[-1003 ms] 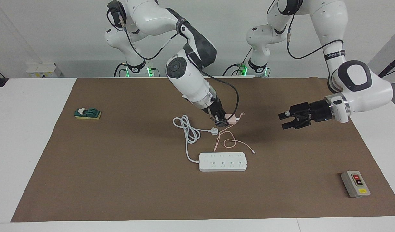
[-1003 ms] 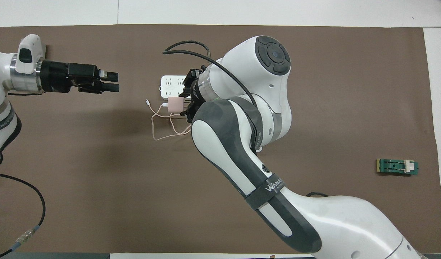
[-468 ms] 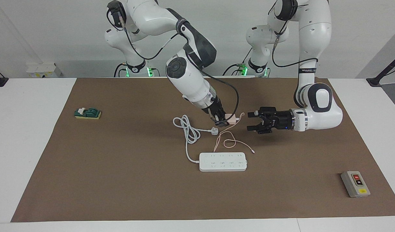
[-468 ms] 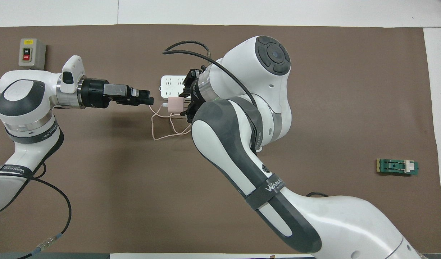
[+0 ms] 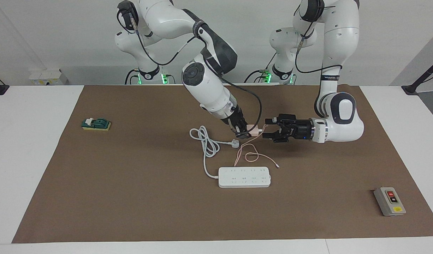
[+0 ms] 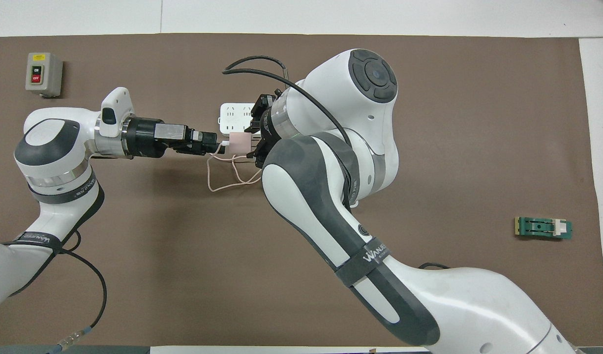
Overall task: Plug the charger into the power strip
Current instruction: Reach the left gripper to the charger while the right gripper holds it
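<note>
My right gripper [image 5: 242,132] is shut on the pale pink charger [image 5: 253,130] and holds it above the mat, over the spot between the white plug and the power strip. The charger also shows in the overhead view [image 6: 239,142], beside the right gripper [image 6: 255,143]. Its thin pink cable [image 5: 251,155] hangs down and loops on the mat. My left gripper [image 5: 268,128] is open, level with the charger, its fingertips just at the charger's cable end; it also shows in the overhead view [image 6: 216,146]. The white power strip [image 5: 244,177] lies flat on the mat, partly hidden under my right arm in the overhead view [image 6: 231,116].
A white three-pin plug [image 5: 235,143] with its thick coiled cord [image 5: 205,140] lies nearer to the robots than the strip. A grey button box [image 5: 389,201] sits toward the left arm's end. A green and yellow block [image 5: 96,124] sits toward the right arm's end.
My left arm has swung in from its end of the table, and its open gripper now reaches the charger's cable end. My right gripper and the charger have stayed put.
</note>
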`<state>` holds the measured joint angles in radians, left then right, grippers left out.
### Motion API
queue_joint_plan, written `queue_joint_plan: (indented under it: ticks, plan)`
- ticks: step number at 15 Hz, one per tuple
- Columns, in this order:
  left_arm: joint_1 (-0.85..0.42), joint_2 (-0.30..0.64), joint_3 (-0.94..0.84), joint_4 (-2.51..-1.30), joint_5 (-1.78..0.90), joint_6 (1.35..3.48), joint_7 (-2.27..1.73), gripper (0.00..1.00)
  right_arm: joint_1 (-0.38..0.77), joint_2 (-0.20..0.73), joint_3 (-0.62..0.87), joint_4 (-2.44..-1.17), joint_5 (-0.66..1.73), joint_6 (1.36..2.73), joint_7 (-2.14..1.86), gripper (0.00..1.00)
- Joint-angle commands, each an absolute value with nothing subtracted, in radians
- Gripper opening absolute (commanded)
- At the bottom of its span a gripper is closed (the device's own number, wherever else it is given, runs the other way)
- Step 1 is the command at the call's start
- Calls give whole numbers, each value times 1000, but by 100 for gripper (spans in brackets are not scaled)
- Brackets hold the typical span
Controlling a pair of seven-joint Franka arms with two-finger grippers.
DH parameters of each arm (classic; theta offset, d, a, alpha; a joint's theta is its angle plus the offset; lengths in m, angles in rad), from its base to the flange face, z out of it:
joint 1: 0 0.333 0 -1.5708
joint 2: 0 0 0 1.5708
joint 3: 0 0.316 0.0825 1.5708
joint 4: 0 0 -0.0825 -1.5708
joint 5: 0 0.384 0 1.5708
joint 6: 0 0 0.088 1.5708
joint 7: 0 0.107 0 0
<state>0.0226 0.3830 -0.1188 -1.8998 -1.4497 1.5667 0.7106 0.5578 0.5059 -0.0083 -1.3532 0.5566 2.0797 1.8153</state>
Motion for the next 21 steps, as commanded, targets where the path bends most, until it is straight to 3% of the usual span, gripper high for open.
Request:
queue_joint_plan:
  ticks: [1, 9, 13, 16, 18, 21]
  plan:
    - [5, 336, -107, -1960, -1483, 1597, 727, 100, 557, 497, -9, -1362, 558, 2069, 1796, 0]
    - [-5, 334, -107, -1962, -1486, 1620, 715, 100, 557, 495, -9, -1362, 560, 2069, 1796, 0]
    - [-8, 334, -107, -1965, -1488, 1623, 712, 79, 557, 495, -9, -1362, 560, 2069, 1796, 0]
    - [-17, 334, -107, -1965, -1488, 1631, 712, 72, 555, 497, -9, -1361, 560, 2069, 1796, 0]
    - [-17, 334, -107, -1964, -1488, 1632, 712, 52, 555, 495, -8, -1362, 560, 2069, 1796, 0]
    - [-23, 336, -107, -1963, -1497, 1654, 713, 38, 555, 497, -8, -1361, 561, 2069, 1796, 0]
